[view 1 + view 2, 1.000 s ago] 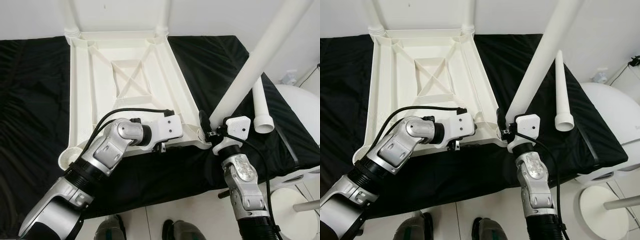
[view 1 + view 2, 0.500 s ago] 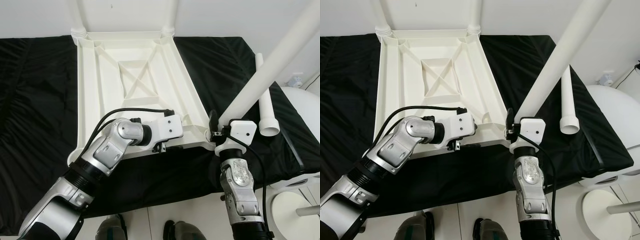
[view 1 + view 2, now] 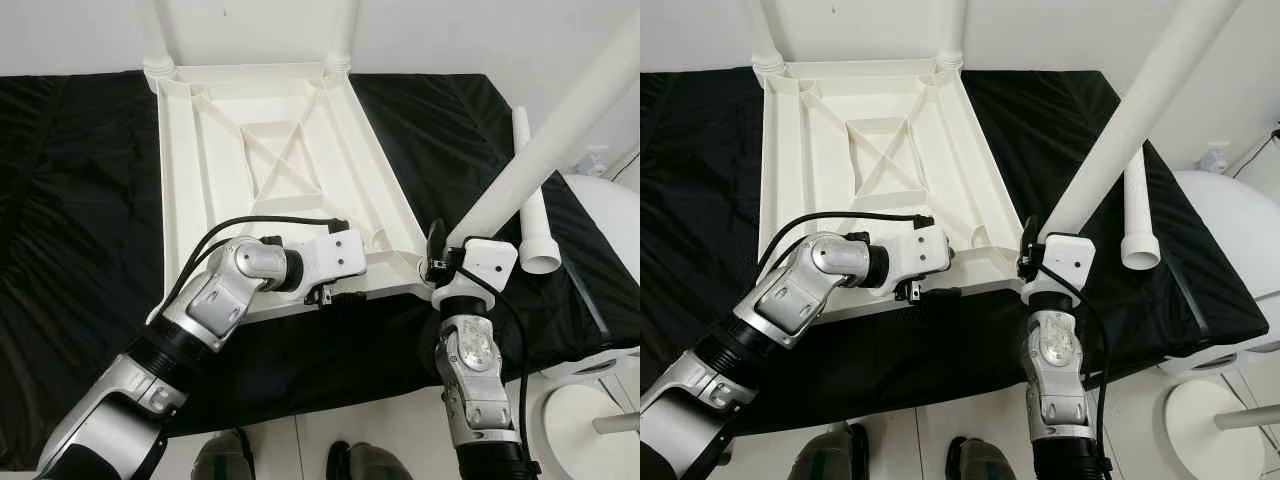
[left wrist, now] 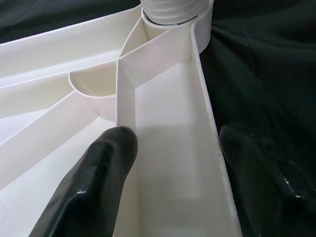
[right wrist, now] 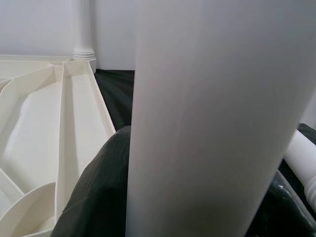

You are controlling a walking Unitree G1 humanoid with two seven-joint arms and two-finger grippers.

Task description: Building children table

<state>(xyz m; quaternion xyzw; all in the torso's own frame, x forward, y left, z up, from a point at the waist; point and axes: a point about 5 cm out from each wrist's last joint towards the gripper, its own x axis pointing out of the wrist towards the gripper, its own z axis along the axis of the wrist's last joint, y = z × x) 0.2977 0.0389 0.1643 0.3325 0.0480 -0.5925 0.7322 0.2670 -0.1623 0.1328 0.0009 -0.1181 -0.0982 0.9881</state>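
The white children's table top [image 3: 290, 160] lies upside down on a black cloth, with two legs standing in its far corners. My left gripper [image 3: 335, 296] is open astride the near rim [image 4: 207, 123]; one finger [image 4: 94, 182] is inside the channel and the other outside. My right gripper [image 3: 440, 262] is shut on a long white leg [image 3: 540, 150]. That leg leans up to the right from the near right corner of the top. In the right wrist view the leg [image 5: 217, 113] stands between the black fingers [image 5: 98, 197]. A loose leg [image 3: 532, 215] lies on the cloth to the right.
The black cloth [image 3: 70, 200] covers a low surface whose front edge runs beneath my arms. A white rounded object [image 3: 605, 210] sits past its right end, and a white round base [image 3: 585, 430] stands on the floor at bottom right. My feet [image 3: 225, 462] are on the pale floor.
The whole view has shifted a little. My right gripper has carried the leg's lower end slightly rightward at the near right corner, and the leg leans more. The left gripper stays open.
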